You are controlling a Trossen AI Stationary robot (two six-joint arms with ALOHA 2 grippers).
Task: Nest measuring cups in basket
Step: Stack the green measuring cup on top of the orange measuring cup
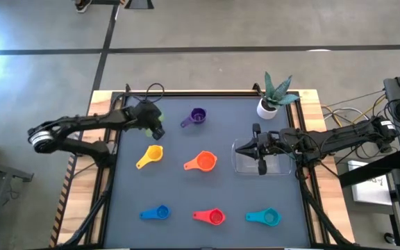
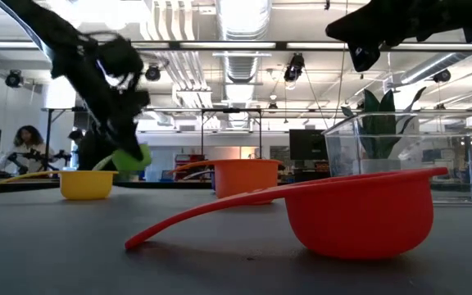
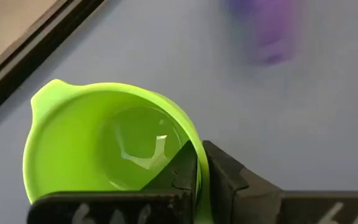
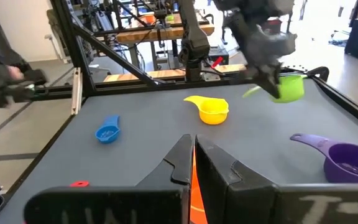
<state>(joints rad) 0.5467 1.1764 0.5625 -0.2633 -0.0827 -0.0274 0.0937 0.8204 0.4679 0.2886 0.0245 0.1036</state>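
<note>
The green measuring cup (image 3: 110, 149) is near the table's far left, with my left gripper (image 1: 153, 127) shut on it; it also shows in the low view (image 2: 131, 157) and the right wrist view (image 4: 289, 87). The purple (image 1: 197, 117), yellow (image 1: 151, 155), orange (image 1: 202, 162), blue (image 1: 157, 213), red (image 1: 211, 217) and teal (image 1: 265, 217) cups rest on their bases on the table. My right gripper (image 1: 261, 154) hovers shut and level above the clear basket (image 1: 283, 167), holding nothing. My left gripper pinches the green cup's wall at the rim (image 3: 196, 155), one finger (image 3: 179, 171) inside the bowl and the other (image 3: 229, 177) outside. The fingers slant down from the table's left side. The cup is lifted clear of the table, mouth up and slightly tilted.
A white plant pot (image 1: 267, 105) stands at the far right, just behind the basket. The table's dark raised rail (image 3: 36, 43) runs close by the green cup. Open grey surface lies between the rows of cups.
</note>
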